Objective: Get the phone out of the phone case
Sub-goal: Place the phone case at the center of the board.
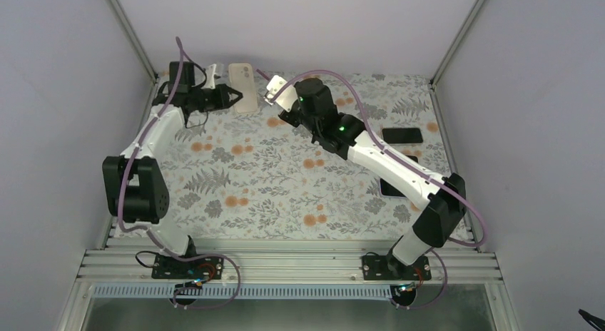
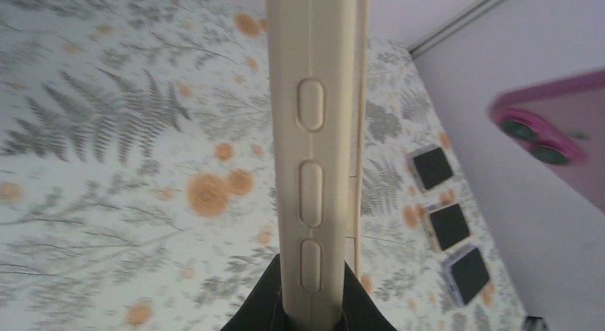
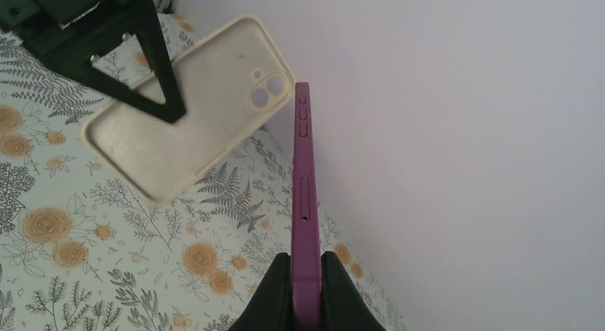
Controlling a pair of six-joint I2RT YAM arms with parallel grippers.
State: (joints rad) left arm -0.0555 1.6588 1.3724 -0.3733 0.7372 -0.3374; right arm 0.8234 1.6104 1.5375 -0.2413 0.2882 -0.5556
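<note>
our right gripper [image 3: 305,263] is pinched shut on the near end of the purple phone [image 3: 304,174]. the phone stands edge-on, its long axis running straight away from the fingers, with the buttons at the far end. beyond that far tip and off to the left hangs the empty beige case [image 3: 214,128], near the phone but apart from it. our left gripper [image 2: 312,274] is clamped shut on its edge. we judge the phone is out, and the pieces now only need setting down.

Mid-table the flower-printed tablecloth [image 1: 235,181] lies open; three flat black phones [image 2: 449,225] crowd its right side; a raised cream phone case [image 1: 245,88] blocks the far-left corner.
</note>
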